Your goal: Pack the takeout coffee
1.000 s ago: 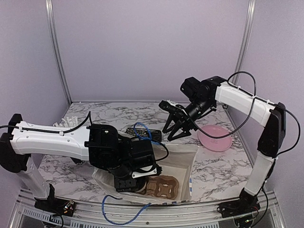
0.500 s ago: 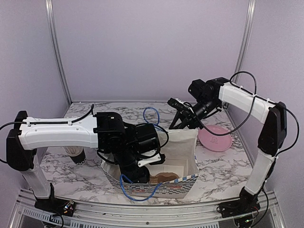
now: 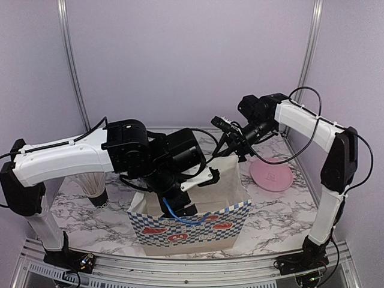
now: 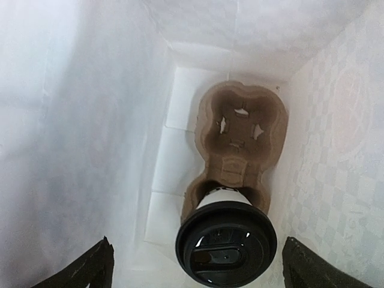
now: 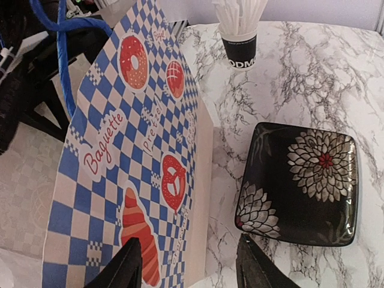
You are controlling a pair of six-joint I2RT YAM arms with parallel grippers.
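One relation to mind: coffee cup [image 4: 226, 243] straight beneath left gripper [image 4: 197, 255], down on the floor of the bag [image 3: 198, 225]. Sits in the near pocket of the cardboard carrier [image 4: 240, 129], lid up, long axis upright and in line with the wrist's look down into the bag. Nearer by far to the left arm, which reaches inside the bag. Fingers spread wide to either side of the lid, touching nothing. Judged as already let go, so a straight lift out through the bag's mouth, clear of lid and paper walls, seems the move called for.

Right gripper [image 5: 187, 267] at the far rim of the bag, outside it, fingers apart with the rim's edge off to one side of both; cannot tell whether touching the paper. Beyond the bag on that side: black flowered plate [image 5: 300, 180] and cup of straws [image 5: 240, 42].

Against a second ago: bag then slumped low and gaping, carrier showing from above; now standing on its base, checkered front wall raised. Left arm higher over the bag than then. Right gripper, then off past the bag's far corner, now drawn up to the rim.
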